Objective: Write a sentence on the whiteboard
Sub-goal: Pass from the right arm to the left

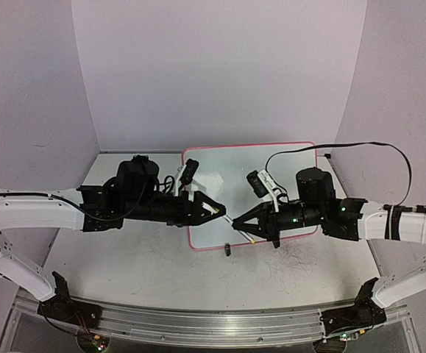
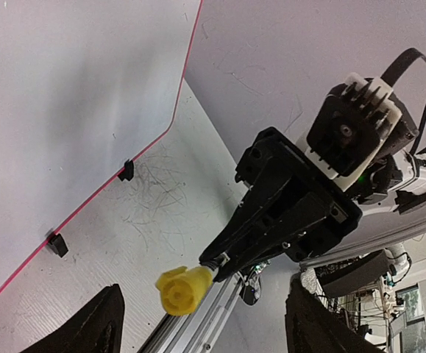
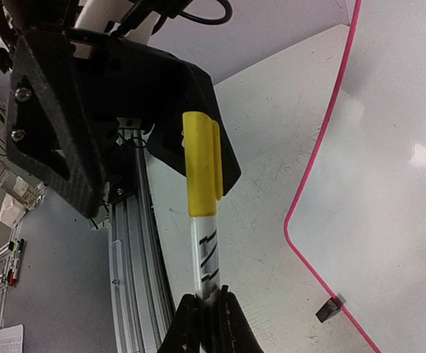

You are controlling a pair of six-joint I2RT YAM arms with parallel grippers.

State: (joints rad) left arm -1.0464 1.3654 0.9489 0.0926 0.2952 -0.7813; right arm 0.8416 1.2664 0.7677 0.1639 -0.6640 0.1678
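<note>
The whiteboard (image 1: pixel 271 169), white with a pink border, lies flat at the table's middle back. It also shows in the left wrist view (image 2: pixel 73 110) and the right wrist view (image 3: pixel 396 184). I see no sentence on it. My right gripper (image 1: pixel 240 226) (image 3: pixel 207 303) is shut on the white barrel of a marker (image 3: pixel 207 250) with a yellow cap (image 3: pixel 201 165) (image 2: pixel 183 289), held above the board's near left corner. My left gripper (image 1: pixel 220 211) (image 2: pixel 204 294) is open, its fingers wide apart on either side of the cap without touching it.
Two black clip feet (image 2: pixel 126 170) (image 3: pixel 330 309) sit on the board's near edge. The scuffed white table (image 1: pixel 124 265) ends at an aluminium rail (image 1: pixel 213 323) in front. A black cable (image 1: pixel 360 145) loops at the back right. Purple walls close in the back and sides.
</note>
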